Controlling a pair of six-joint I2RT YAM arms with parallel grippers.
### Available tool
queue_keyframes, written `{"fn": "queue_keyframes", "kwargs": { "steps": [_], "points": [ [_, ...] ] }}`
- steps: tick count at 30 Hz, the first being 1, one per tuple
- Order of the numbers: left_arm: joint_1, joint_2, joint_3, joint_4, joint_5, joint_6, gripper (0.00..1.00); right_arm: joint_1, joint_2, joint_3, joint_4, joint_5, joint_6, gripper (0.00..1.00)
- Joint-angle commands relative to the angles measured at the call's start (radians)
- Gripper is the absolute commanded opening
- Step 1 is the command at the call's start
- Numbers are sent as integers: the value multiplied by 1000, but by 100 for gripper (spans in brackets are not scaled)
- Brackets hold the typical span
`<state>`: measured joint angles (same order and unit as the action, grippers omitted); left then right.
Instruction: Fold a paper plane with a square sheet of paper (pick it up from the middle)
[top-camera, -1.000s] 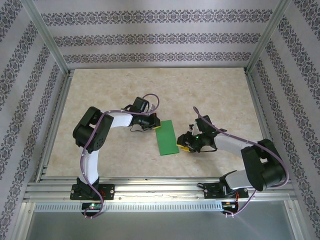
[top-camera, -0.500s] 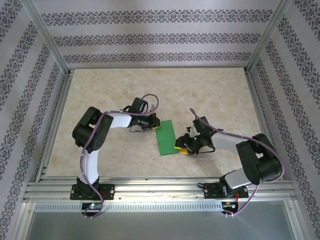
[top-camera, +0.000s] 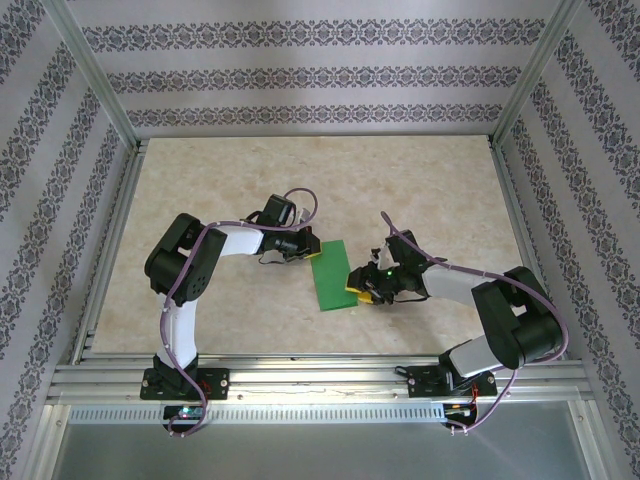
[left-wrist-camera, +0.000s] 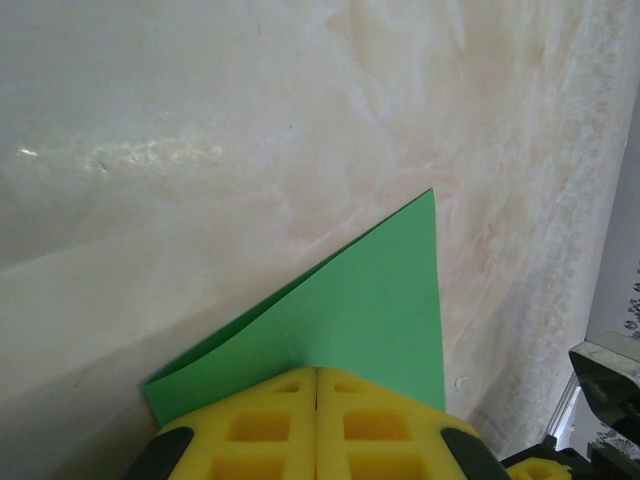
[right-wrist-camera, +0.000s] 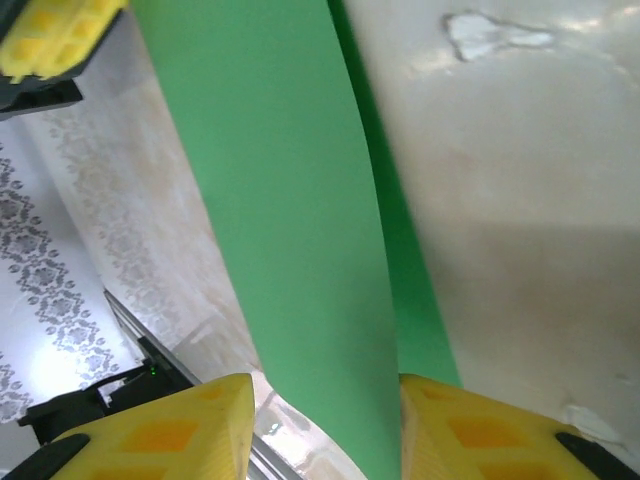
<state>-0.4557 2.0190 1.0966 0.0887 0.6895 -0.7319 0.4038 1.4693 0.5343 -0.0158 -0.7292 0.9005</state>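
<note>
paper (top-camera: 334, 276) lies in the middle of the table (top-camera: 220, 180), green and folded in half into a long strip. left gripper (top-camera: 308, 250) is clenched on its far left corner. right gripper (top-camera: 356, 287) sits at the near right edge, fingers apart, paper between them, not pinched. i think the first fold is in hand. next, a corner must fold to the middle line, gently. no words or labels can be read.

The paper (top-camera: 333, 275) is bright green, the fingers (left-wrist-camera: 250, 425) yellow, the table (top-camera: 300, 180) marbled beige.
</note>
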Motion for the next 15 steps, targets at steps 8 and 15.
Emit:
{"fn": "queue_keyframes", "kwargs": {
  "steps": [8, 15],
  "points": [
    [6, 75, 89, -96, 40, 88, 5, -18, 68, 27, 106, -57, 41, 40],
    [4, 88, 168, -141, 62, 111, 6, -38, 125, 43, 174, -64, 59, 36]
  ]
}}
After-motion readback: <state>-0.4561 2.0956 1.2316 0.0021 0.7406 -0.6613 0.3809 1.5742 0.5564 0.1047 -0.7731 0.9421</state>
